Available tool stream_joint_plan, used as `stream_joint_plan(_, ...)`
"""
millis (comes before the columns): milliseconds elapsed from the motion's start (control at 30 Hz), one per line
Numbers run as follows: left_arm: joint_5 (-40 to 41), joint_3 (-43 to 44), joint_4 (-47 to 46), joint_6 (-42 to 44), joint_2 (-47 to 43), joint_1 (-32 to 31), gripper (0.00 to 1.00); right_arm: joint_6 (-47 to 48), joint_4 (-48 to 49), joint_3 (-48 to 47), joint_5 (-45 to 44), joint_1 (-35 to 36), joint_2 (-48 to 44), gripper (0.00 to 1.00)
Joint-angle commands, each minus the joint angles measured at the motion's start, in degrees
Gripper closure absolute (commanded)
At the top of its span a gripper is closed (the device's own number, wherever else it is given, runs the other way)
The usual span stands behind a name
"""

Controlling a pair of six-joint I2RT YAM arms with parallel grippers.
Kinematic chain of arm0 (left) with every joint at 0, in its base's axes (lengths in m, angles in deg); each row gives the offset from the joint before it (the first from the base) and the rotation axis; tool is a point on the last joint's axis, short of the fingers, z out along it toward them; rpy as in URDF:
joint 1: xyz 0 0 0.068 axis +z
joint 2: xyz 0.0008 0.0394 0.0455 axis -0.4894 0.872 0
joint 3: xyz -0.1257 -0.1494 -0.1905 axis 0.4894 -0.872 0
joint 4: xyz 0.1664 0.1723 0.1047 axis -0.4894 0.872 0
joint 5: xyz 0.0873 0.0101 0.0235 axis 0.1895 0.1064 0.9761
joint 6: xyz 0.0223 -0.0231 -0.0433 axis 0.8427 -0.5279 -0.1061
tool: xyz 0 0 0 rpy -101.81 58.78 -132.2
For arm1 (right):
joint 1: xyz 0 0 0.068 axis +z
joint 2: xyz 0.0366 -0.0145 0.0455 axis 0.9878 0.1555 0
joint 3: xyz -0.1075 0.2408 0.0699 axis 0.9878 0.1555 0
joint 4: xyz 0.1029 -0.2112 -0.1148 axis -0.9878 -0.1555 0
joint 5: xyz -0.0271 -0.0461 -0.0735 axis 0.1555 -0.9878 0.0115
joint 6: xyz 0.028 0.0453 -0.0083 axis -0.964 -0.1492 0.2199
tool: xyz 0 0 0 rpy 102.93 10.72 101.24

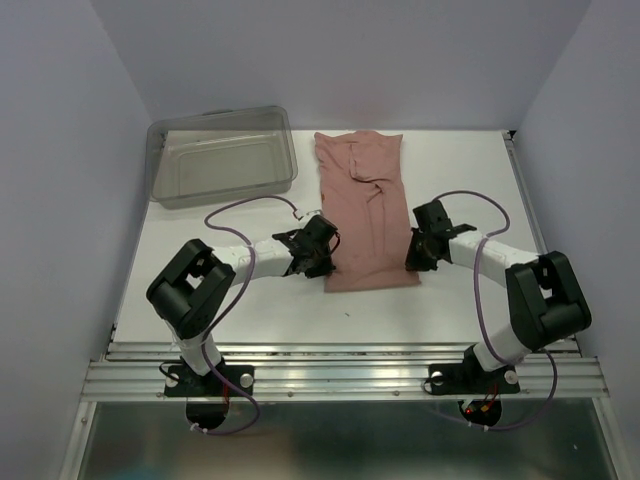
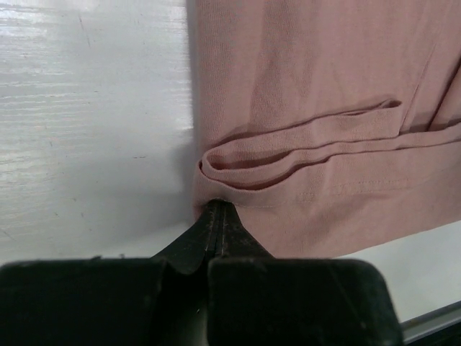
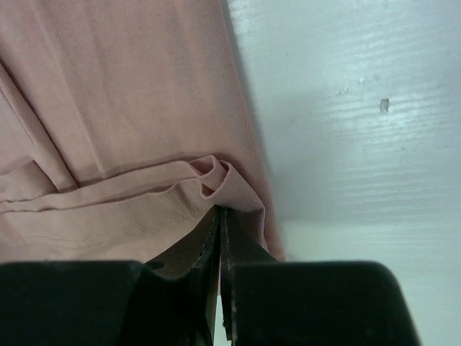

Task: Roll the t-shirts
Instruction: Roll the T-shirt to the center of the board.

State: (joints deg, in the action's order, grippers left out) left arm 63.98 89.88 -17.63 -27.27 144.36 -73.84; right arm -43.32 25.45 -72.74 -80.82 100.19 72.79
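The dusty-pink t-shirt (image 1: 365,210) lies on the white table as a long narrow strip running away from the arms, its hem end nearest them. My left gripper (image 1: 325,262) is at the near left corner of the strip. In the left wrist view its jaws (image 2: 218,207) are pressed together on a raised fold of the t-shirt (image 2: 324,108). My right gripper (image 1: 418,258) is at the near right corner. In the right wrist view that gripper (image 3: 222,211) is shut on a puckered bit of the t-shirt's (image 3: 130,94) hem edge. The chest print is hidden.
A clear grey plastic bin (image 1: 222,115) stands at the back left, beside the far end of the shirt. Bare white table (image 1: 200,290) lies on both sides of the strip. Grey walls close the table in at the back and sides.
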Motion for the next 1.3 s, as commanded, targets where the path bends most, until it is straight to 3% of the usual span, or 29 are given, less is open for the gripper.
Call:
stream_joint_plan(0, 2.34, 1.79, 2.92, 1.96, -1.49, 0.06, 1.00, -0.40, -1.45, 2.35, -0.16, -0.33, -3.23, 0.93)
stream_joint_plan(133, 0.67, 3.02, 3.45, 3.71, -4.56, -0.03, 1.00, -1.11, -3.56, 2.27, 1.51, -0.33, -8.06, 0.93)
stream_joint_plan(267, -0.13, 3.47, 4.23, 5.56, -7.72, -0.20, 1.00, -2.69, -4.35, 3.67, -5.77, -0.33, -17.09, 0.91)
stream_joint_plan(400, 0.23, 0.13, 4.77, 3.20, -11.50, -0.20, 1.00, -4.09, -5.84, 5.08, -9.57, -0.33, -19.67, 0.71)
stream_joint_plan(433, -0.64, -0.83, 4.24, 2.58, -12.82, -0.20, 0.97, -4.44, -5.93, 5.43, -8.09, -0.85, -19.50, 0.66)
stream_joint_plan(467, -1.78, -1.89, 2.76, 1.62, -13.44, -0.20, 0.83, -4.97, -5.93, 6.39, -7.11, -0.85, -19.23, 0.62)
stream_joint_plan(633, -6.45, -7.69, 0.11, -2.17, -16.07, -0.20, 0.51, -8.05, -4.45, 9.12, -2.28, -1.90, -18.52, 0.53)
stream_joint_plan(733, -7.16, -10.33, -1.38, -4.10, -17.05, -0.20, 0.50, -8.93, -2.78, 10.87, 0.71, -3.57, -19.75, 0.46)
stream_joint_plan(900, -8.48, -13.49, -5.16, -7.17, -17.13, -0.99, 0.62, -9.72, 0.65, 13.95, 5.54, -6.12, -19.85, 0.39)
stream_joint_plan(1267, -7.25, -18.51, -9.56, -11.04, -20.56, -1.26, 0.57, -11.21, 6.09, 19.93, 11.79, -10.08, -23.54, 0.37)
